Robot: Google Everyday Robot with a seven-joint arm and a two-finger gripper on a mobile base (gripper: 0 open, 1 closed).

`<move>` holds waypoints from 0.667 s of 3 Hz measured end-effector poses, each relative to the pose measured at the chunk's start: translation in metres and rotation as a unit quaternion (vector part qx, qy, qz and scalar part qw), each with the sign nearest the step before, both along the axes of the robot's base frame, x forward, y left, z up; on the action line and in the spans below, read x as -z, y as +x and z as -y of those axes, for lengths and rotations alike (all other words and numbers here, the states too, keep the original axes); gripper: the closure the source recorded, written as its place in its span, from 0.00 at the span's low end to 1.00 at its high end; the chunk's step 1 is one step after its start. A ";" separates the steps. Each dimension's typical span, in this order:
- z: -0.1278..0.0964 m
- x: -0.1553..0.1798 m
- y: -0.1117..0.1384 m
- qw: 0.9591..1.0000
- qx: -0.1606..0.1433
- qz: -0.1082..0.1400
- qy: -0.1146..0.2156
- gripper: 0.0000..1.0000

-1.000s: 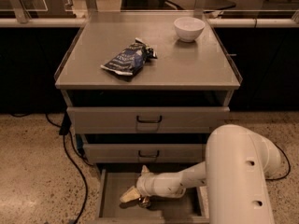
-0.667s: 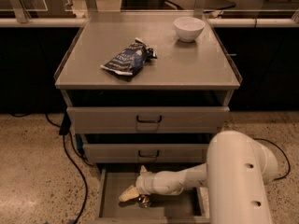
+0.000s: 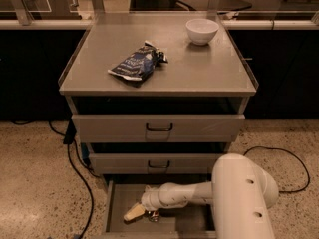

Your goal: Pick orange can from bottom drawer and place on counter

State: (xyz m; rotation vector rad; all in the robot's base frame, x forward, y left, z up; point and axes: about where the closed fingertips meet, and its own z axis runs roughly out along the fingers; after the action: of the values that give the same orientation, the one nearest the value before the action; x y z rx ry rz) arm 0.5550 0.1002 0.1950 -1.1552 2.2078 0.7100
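Note:
The bottom drawer is pulled open below the two upper drawers. My gripper reaches down into it from the right, at the drawer's left-middle. The orange can shows as a small dark, shiny object right at the gripper's tip, on the drawer floor and mostly hidden by the gripper. The white arm fills the lower right. The counter is the flat grey cabinet top above.
A dark blue snack bag lies left of centre on the counter, and a white bowl stands at its back right. Black cables run over the speckled floor to the left and right of the cabinet.

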 end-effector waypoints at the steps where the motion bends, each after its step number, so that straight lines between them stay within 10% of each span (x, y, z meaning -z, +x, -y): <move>1: 0.000 0.000 0.000 1.000 0.000 0.000 0.000 0.00; 2: 0.003 0.010 0.003 1.000 0.008 -0.022 -0.020 0.00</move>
State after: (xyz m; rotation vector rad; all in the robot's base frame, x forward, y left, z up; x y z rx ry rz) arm 0.5577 0.0976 0.1853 -1.1503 2.2756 0.6935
